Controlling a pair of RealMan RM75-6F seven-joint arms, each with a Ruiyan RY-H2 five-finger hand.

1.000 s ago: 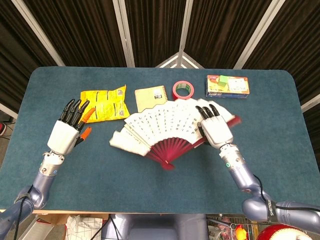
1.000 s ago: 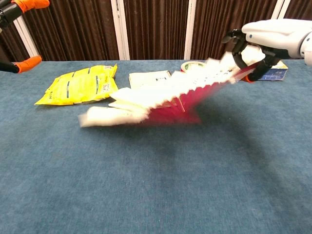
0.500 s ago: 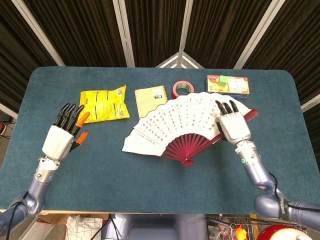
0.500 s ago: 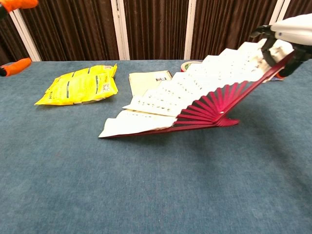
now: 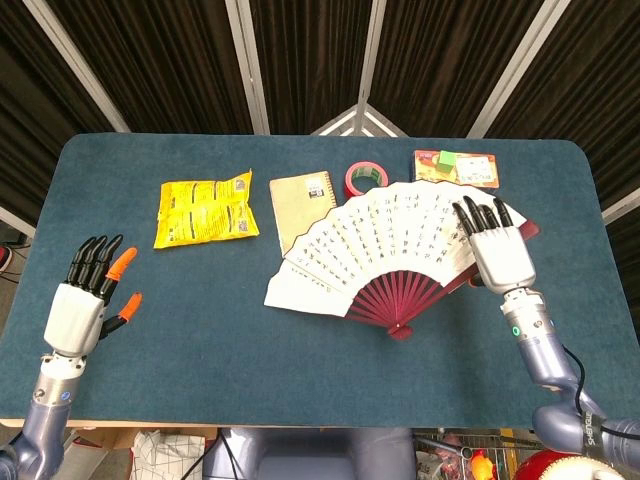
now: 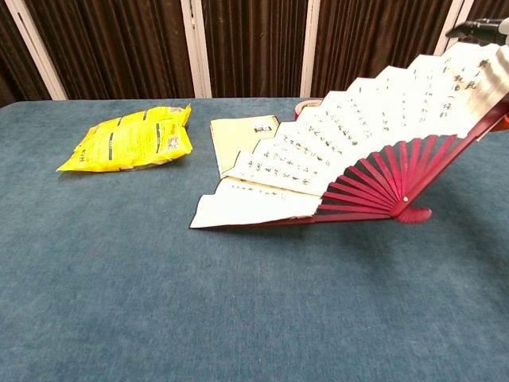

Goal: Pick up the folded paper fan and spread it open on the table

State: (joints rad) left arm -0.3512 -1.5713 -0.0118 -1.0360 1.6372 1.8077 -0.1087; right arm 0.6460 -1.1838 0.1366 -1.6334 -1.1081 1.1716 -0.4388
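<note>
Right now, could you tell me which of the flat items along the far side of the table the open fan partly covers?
The tan notebook: the fan overlaps its lower right corner, while the yellow packet lies apart.

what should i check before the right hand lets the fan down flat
1. Fan fully spread: ok.
2. Fan flat on table: not ok, its right side is raised in the chest view.
3. Right hand holds the fan's right edge: ok.
4. Left hand clear of the fan: ok, open near the left edge.
5. Landing area free: not ok, notebook and tape roll partly under the fan.
</note>
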